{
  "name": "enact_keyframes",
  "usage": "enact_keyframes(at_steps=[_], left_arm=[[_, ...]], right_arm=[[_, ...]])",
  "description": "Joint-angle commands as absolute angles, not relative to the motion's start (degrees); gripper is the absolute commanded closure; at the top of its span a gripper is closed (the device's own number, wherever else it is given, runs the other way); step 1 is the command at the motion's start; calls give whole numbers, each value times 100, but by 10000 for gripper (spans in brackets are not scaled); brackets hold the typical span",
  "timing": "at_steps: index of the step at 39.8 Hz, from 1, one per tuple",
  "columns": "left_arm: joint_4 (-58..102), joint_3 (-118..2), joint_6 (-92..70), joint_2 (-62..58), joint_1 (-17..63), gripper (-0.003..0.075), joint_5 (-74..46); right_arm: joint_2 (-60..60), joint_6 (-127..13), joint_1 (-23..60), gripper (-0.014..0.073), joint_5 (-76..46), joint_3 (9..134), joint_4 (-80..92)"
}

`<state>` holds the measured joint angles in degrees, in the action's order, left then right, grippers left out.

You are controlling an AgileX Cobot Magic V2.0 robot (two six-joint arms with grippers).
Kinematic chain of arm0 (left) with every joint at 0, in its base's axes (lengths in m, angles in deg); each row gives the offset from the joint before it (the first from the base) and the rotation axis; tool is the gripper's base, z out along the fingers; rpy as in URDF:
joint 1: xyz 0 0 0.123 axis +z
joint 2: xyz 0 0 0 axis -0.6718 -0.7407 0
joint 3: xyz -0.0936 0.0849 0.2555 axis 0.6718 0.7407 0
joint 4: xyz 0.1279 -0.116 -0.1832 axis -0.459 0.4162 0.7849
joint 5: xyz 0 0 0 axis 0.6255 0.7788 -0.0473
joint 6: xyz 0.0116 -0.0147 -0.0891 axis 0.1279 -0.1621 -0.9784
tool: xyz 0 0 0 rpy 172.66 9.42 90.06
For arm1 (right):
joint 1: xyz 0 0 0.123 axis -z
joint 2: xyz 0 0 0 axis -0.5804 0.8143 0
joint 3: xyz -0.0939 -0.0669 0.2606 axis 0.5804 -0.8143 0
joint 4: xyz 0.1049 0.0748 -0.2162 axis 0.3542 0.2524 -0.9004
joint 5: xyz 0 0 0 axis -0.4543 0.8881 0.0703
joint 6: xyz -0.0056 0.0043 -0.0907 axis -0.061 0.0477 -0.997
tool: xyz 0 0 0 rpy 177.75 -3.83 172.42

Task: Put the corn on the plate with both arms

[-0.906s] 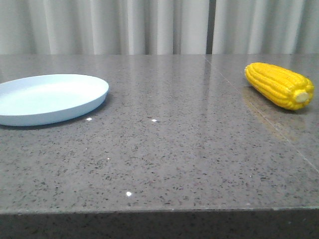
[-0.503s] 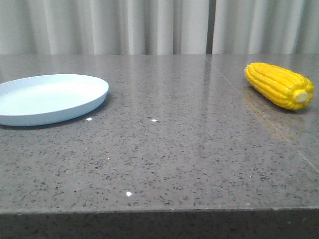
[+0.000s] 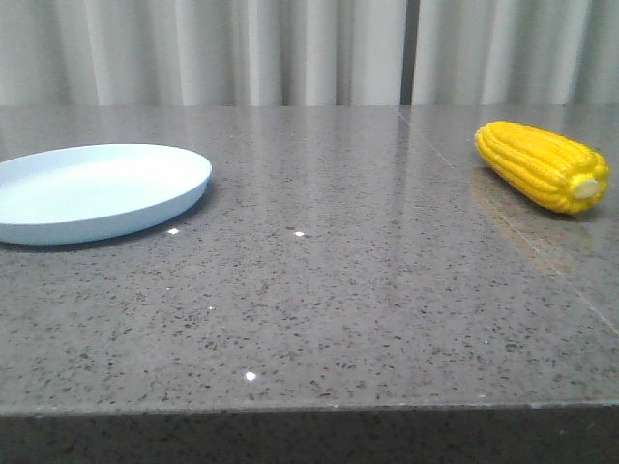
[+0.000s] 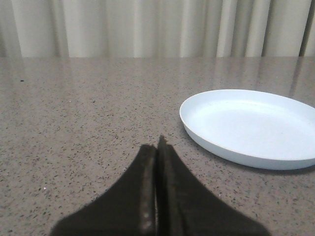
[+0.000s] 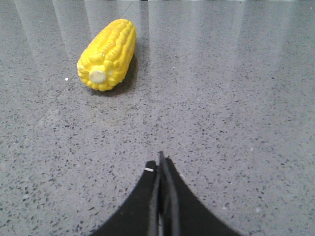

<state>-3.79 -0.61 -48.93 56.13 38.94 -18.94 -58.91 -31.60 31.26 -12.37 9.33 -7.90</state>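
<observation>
A grey speckled stone tabletop [image 3: 319, 290] fills the foreground, polished enough to carry soft reflections and a few bright glints of light. A thin seam [image 3: 503, 217] runs across its right part. Behind it hangs a pale pleated curtain [image 3: 242, 48], with 1 dark vertical gap [image 3: 410, 48].
</observation>
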Motion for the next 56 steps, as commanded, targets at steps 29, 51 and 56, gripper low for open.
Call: enact_keyframes(at_steps=[29,51,56], left_arm=[[-658,-2084,-4942,5283,3893,741,-2088],[-658,-3217,-4918,3577,3893,585,-769],[-658,-3217,-4918,3577,3893,219,-761]], right_arm=[[-5727,-3206,3148,662,-1222,3123,-660],[-4021,-3206,3148,494,-824,4098,-660],[-4021,-3206,3148,191,-824,4098,-660]])
